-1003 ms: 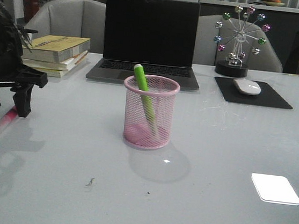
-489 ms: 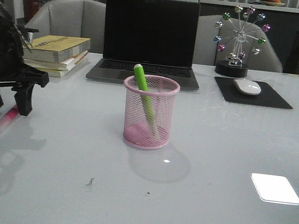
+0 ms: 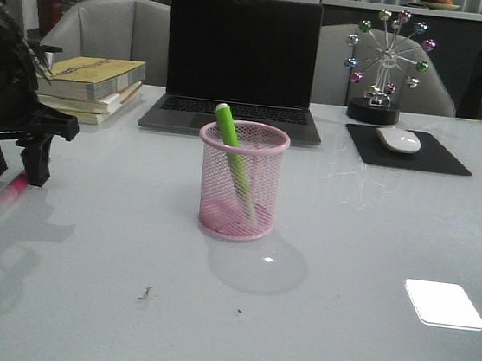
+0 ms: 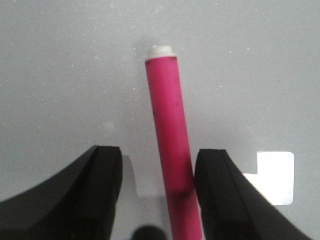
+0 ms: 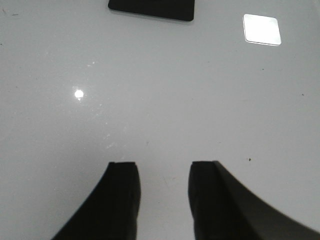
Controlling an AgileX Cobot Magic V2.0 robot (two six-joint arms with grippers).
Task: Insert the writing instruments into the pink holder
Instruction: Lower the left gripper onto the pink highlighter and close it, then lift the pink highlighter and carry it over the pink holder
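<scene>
The pink holder (image 3: 240,183) stands mid-table with the green marker (image 3: 231,153) leaning inside it, cap end above the rim. At the far left the pink marker (image 3: 11,190) lies flat on the table. My left gripper (image 3: 12,165) is lowered over it, open, with a finger on each side. In the left wrist view the pink marker (image 4: 168,130) runs between the fingers of the left gripper (image 4: 159,152); it sits against one finger (image 4: 215,190), and a clear gap separates it from the other. My right gripper (image 5: 164,167) is open over bare table, holding nothing, and is outside the front view.
A laptop (image 3: 239,63) stands behind the holder, with stacked books (image 3: 91,85) to its left. At the back right are a mouse (image 3: 398,140) on a black pad (image 3: 408,151) and a ferris-wheel ornament (image 3: 385,62). A bright light patch (image 3: 443,304) lies front right.
The left gripper has edged very slightly to the right over the pink marker. Nothing else has moved.
</scene>
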